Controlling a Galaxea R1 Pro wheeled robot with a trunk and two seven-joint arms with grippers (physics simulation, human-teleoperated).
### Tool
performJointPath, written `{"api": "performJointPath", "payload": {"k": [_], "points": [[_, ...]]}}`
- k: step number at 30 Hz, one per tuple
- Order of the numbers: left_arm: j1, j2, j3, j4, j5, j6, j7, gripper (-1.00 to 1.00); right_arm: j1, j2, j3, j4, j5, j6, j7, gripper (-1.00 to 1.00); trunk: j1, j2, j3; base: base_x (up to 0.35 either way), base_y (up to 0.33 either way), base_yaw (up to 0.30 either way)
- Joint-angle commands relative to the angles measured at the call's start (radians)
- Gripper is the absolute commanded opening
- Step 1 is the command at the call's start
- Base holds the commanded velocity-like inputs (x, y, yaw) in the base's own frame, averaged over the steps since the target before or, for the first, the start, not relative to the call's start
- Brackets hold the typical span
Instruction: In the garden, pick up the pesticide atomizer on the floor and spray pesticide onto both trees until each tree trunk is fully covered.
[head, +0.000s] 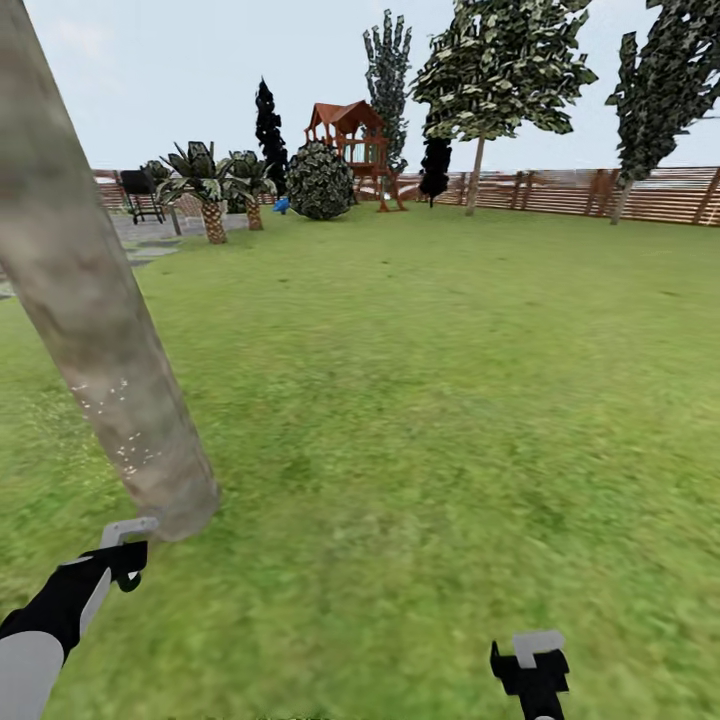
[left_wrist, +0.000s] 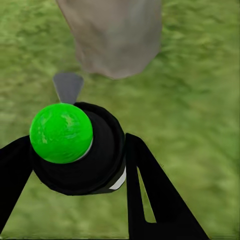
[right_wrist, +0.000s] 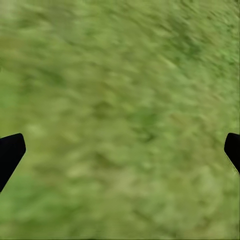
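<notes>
The left hand (left_wrist: 75, 165) grips the small, light, likely slippery pesticide atomizer (left_wrist: 80, 150) around its round body, near the tree trunk (head: 90, 300), while the right hand (right_wrist: 120, 150) is open.

Legible text, labels, brands, numbers, signs: none on the trunk (head: 95, 330), the bottle (left_wrist: 75, 150), the fence (head: 600, 192) or the playhouse (head: 350, 140).

Grass lawn (head: 430, 400); tree trunk (head: 90, 300) rises from it, whitish specks (head: 125, 445) on trunk's lower part.
</notes>
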Motion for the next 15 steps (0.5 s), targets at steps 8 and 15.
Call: {"api": "performJointPath", "payload": {"k": [8, 15], "points": [[-0.002, -0.002, 0.007, -0.002, -0.015, 0.014, -0.009, -1.0, -0.001, 0.0, -0.008, 0.001, 0.01, -0.004, -0.002, 1.0, 0.0, 0.0, -0.001, 0.109, -0.249, 0.082], [-0.002, -0.001, -0.007, -0.003, -0.02, 0.11, -0.005, -1.0, -0.001, 0.0, -0.008, 0.001, 0.01, -0.004, -0.002, 1.0, 0.0, 0.0, -0.001, 0.085, -0.068, 0.152]]}}
